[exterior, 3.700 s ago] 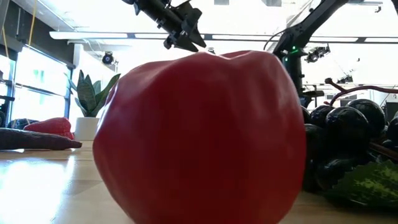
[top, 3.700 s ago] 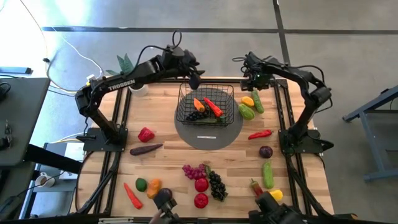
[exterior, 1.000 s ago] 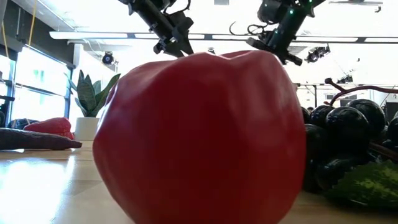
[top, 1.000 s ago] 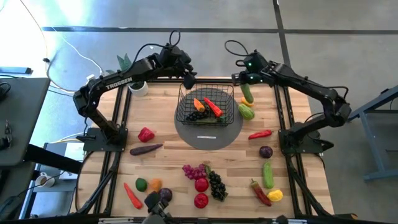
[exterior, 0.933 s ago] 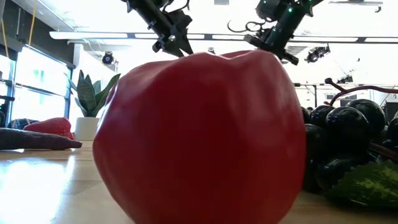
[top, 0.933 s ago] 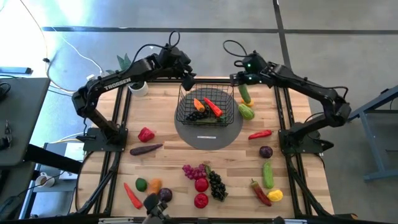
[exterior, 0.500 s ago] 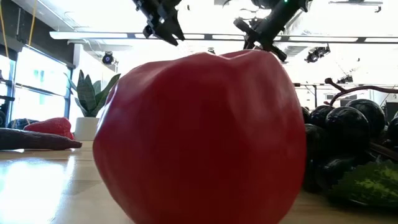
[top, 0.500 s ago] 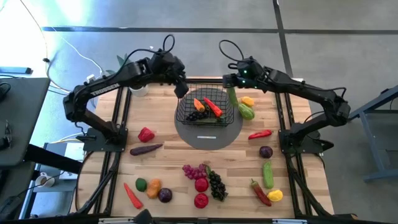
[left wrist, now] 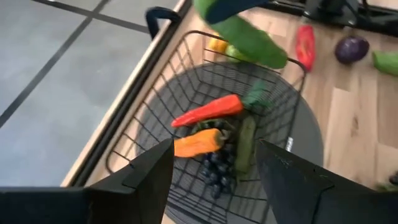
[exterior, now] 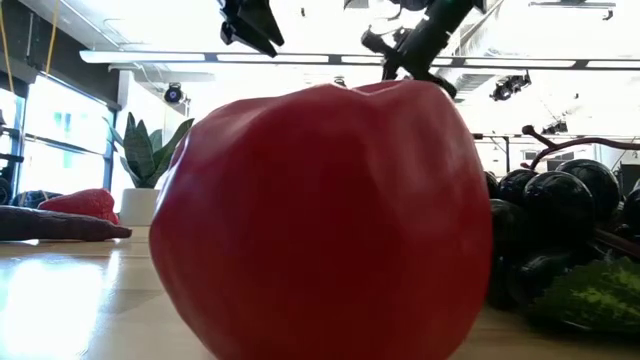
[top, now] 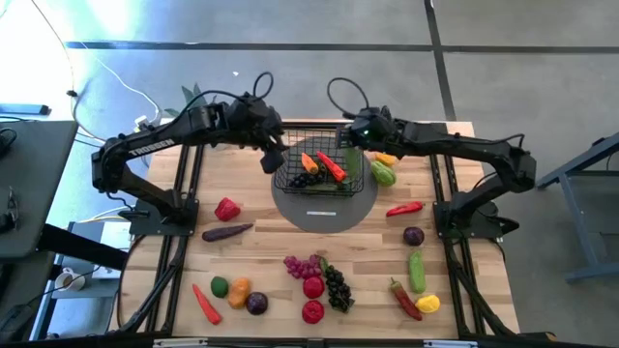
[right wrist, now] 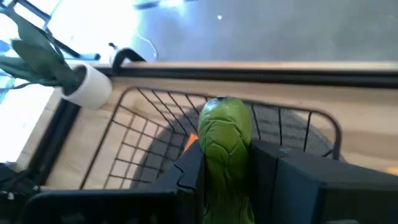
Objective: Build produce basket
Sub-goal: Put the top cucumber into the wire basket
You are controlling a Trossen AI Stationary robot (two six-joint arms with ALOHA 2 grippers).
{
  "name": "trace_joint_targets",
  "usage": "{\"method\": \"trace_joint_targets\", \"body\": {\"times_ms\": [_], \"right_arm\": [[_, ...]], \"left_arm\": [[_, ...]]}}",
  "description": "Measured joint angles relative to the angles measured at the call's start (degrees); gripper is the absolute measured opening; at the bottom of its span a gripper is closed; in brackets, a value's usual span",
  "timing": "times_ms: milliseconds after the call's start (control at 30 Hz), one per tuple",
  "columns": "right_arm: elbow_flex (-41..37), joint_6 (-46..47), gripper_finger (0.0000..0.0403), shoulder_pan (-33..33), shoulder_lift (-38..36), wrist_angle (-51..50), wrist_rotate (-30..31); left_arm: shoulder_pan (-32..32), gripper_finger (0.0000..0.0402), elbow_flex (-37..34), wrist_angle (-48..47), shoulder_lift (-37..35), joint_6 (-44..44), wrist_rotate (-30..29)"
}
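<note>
While your right gripper (top: 354, 155) hangs over the basket (top: 323, 162) at the rim on its own arm's side, you have the wire wall directly beneath the fingers, the basket's open middle lying just past the fingertips and the grey round disc (top: 324, 199) spreading out below it. The fingers are clamped on a green cucumber (right wrist: 224, 148), which sticks out forward between them with its rounded tip leading; in the left wrist view its long axis runs aslant across the basket's far corner, clear above the wire. Inside the basket, beyond and below your held piece, lie a red-orange carrot (left wrist: 207, 110), an orange pepper (left wrist: 197, 142), dark grapes (left wrist: 219, 169) and a second green cucumber (left wrist: 244, 143), all crowded toward the middle, so bare wire floor shows mostly along the sides. Behind your gripper, back toward its arm, a green pepper (top: 383, 174) and a yellow piece (top: 386, 159) sit on the table just outside the basket wall. The right arm reaches nearly flat across the table's far edge, wrist tilted down. Your left gripper (top: 273, 155) waits off the opposite rim with its fingers parted around nothing, the arm held high, and the basket's near corner lies just ahead of its fingertips.
</note>
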Motion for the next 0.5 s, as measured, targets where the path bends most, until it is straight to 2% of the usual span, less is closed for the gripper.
{"method": "trace_joint_targets", "body": {"times_ms": [300, 500], "right_arm": [[0.00, 3.06, 0.0061, 1.81, 5.54, 0.39, 1.07], [0.00, 0.19, 0.0078, 1.14, 8.87, 0.42, -2.31]], "left_arm": [[-5.47, 0.0214, 0.00, -0.59, 0.02, 0.96, -0.02], [-8.12, 0.0214, -0.04, -0.62, 0.35, 0.48, -0.13]]}}
